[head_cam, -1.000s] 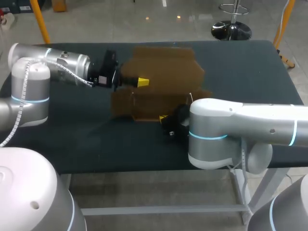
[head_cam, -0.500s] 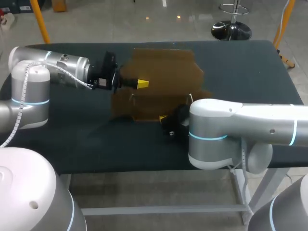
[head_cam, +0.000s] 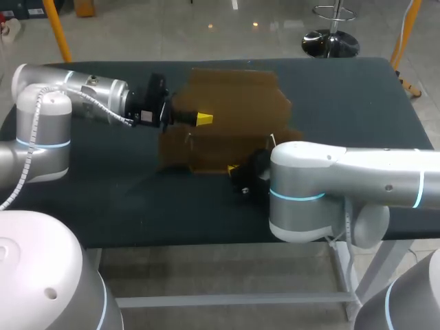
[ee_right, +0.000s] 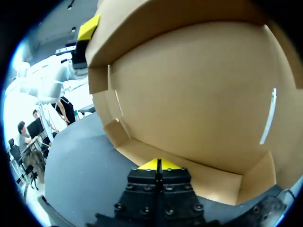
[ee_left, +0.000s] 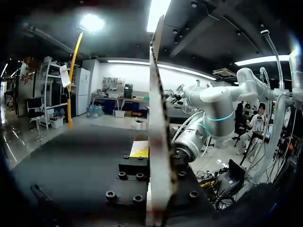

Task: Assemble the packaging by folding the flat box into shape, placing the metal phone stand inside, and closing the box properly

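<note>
**Left gripper (head_cam: pixel 201 118) clamped on the cardboard box (head_cam: pixel 234 93); right gripper (ee_right: pixel 158 164) closed and empty at the box's near edge.**
You had the partly folded box lying mid-table (head_cam: pixel 344 96), its far panel held upright. In the left wrist view, a panel ran edge-on between your left fingers, one yellow tip flat against it. Your right fingers were pressed together with nothing between them, their tips right at the box's low front wall.

Fixed high view plus two close wrist fisheyes, all sharing the box (head_cam: pixel 234 96).
Head cam: above and behind, looking down over the whole bench (head_cam: pixel 344 103). Left wrist: looks out along left tool (ee_left: pixel 150 153), box panel edge-on, very near. Right wrist: looks along right tool (ee_right: pixel 158 164) into the box's inner face, near; left tool also shows.
</note>
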Controlling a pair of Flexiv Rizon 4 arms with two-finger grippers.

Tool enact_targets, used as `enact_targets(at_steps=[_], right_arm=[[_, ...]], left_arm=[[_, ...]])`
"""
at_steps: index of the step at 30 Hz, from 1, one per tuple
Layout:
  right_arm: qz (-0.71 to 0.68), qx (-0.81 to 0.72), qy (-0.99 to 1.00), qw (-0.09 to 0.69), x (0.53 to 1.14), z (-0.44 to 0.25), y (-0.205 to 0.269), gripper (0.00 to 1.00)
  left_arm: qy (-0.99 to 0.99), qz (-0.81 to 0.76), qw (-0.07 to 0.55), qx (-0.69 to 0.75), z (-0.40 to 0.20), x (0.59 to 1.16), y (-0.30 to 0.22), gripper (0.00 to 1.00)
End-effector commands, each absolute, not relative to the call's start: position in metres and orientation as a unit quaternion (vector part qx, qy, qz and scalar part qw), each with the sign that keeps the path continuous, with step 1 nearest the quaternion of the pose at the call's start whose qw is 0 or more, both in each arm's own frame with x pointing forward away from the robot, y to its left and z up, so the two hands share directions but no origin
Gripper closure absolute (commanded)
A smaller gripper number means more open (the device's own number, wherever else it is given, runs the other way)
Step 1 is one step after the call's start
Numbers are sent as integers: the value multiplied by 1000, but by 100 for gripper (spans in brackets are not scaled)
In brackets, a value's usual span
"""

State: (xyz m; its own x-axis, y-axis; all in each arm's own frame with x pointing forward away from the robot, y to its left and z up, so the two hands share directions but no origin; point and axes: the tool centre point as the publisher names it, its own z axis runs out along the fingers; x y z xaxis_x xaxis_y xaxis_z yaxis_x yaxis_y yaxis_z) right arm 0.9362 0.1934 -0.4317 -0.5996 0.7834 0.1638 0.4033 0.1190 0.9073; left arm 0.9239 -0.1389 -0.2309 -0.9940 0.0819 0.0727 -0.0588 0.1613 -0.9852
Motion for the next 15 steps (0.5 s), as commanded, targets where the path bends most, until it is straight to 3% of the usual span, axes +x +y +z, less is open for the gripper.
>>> enact_targets(at_steps=[1, 15], right_arm=[[522, 410, 725, 184, 939, -442, 197, 100], [524, 405, 725, 187, 935, -439, 197, 100]], left_arm=[[-759, 648, 55, -9, -233, 925, -140, 100], [-759, 649, 55, -9, -233, 925, -140, 100]])
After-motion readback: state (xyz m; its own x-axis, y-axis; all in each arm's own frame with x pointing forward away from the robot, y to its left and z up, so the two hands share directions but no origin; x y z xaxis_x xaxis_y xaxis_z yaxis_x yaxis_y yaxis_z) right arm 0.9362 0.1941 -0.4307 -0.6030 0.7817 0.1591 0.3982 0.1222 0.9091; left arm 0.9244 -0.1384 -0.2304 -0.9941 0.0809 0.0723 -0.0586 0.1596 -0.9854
